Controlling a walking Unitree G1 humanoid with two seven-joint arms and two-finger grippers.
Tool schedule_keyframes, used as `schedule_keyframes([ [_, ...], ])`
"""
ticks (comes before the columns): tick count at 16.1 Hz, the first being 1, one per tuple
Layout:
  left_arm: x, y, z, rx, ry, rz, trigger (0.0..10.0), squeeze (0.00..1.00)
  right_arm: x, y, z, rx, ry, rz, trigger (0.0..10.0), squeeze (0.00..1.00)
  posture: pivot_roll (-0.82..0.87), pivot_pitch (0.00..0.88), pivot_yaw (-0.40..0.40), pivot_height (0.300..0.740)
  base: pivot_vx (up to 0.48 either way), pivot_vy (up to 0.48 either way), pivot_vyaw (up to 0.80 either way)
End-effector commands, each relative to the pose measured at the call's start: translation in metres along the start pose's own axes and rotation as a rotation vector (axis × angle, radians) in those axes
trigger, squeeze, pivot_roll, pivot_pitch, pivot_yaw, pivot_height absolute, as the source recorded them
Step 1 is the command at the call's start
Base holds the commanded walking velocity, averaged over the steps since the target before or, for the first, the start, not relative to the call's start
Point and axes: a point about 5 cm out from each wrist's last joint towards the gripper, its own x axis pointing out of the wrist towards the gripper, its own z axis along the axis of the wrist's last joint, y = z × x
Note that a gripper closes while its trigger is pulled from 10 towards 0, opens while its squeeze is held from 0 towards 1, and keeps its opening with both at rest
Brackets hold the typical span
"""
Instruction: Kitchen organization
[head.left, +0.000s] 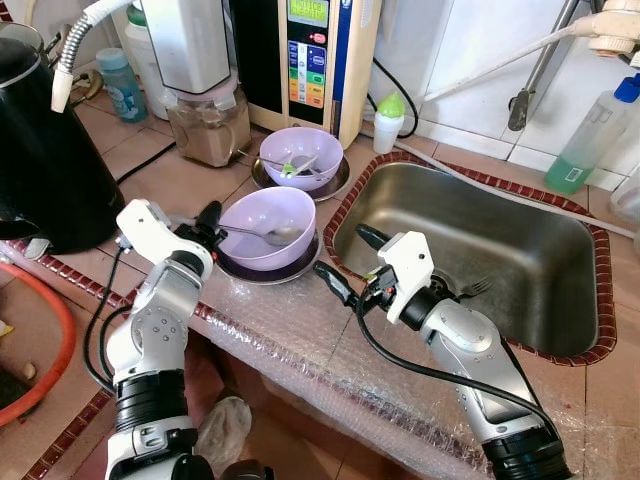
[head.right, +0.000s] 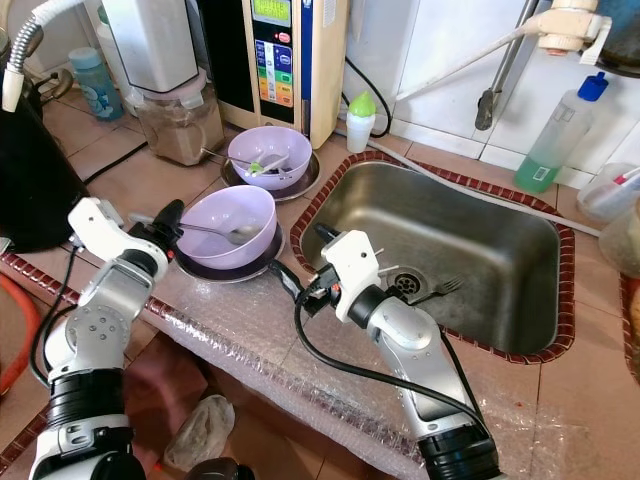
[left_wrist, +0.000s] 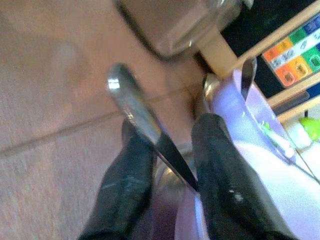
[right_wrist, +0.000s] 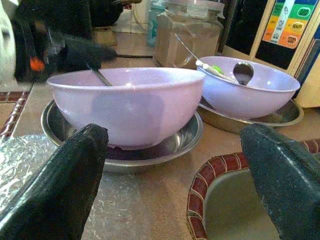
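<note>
Tiled kitchen counter (head.left: 170, 180), brown, with a steel sink (head.left: 480, 250) let into it and a bubble-wrap sheet (head.left: 290, 320) along the front edge

Behind the work zone: black kettle (head.left: 40, 150), water unit (head.left: 310, 55) with coloured buttons, jar (head.left: 208, 125) of brown powder, green-capped bottle (head.left: 388, 122). Far purple bowl (head.left: 300, 157) on its own steel plate, spoon and a green-tipped utensil inside. Fork (head.left: 478, 287) lies in the sink, beyond the right gripper

Near purple bowl (head.left: 268, 225) sits on a steel plate (head.left: 262, 270), directly ahead of the right gripper (head.left: 348, 262) and just beside the left gripper (head.left: 205, 228), which is the nearer arm

Spoon (head.left: 262, 234): long axis runs roughly level across the bowl, scoop end resting inside toward the sink side, handle pointing out over the rim to the left gripper

Left gripper: fingers (left_wrist: 125, 185) partly open around the spoon handle, which passes between them in the wrist view; handle looks loose in the gap, bowl rim touching or nearly so just past the tips

Right gripper: fingers (right_wrist: 60, 175) spread wide, nothing between them, bowl and plate framed square in the gap, a short way off, over the strip between sink rim and plate

Judgement: spoon lifts out by drawing along its own axis, up and away from the bowl toward the left arm; right arm placed to take the bowl after
</note>
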Motion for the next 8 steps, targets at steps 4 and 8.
schedule_keyframes([
  [4,-0.005,-0.015,0.024,0.113,-0.087,-0.012,0.0,0.0,-0.001,-0.007,-0.003,-0.015,0.014,-0.025,10.0,0.0,-0.05,0.0,0.021,0.74,0.0,0.0,0.0],
  [8,-0.011,-0.04,0.037,0.204,-0.191,-0.134,0.0,0.0,-0.002,-0.013,-0.004,-0.035,0.009,-0.084,10.0,0.0,-0.04,0.0,0.014,0.74,0.0,0.0,0.0],
])
